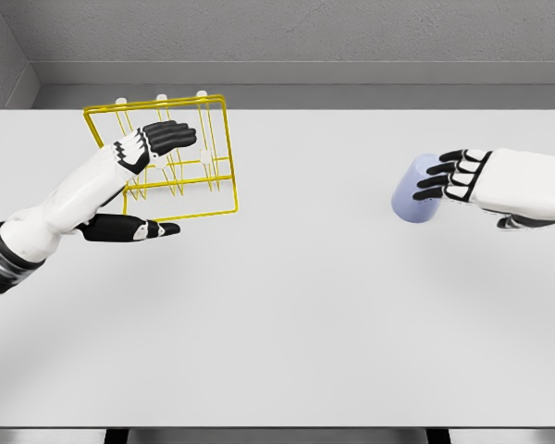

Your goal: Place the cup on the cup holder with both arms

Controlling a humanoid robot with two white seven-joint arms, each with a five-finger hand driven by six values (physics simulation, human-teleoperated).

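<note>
A lavender cup (414,196) stands on the white table (287,314) at the right. My right hand (469,200) comes in from the right edge. Its black fingertips (441,178) touch the cup's upper right side, while the thumb stays back, away from the cup. The cup holder is a yellow wire rack (180,157) with white-tipped pegs, at the back left. My left hand (178,181) is at the rack's left side. Its fingers (169,136) are spread in front of the wires, and the thumb (139,228) lies level near the front rail. I cannot see it gripping any wire.
A grey wall runs behind the table's far edge. Wide bare tabletop lies between the rack and the cup and reaches to the front edge.
</note>
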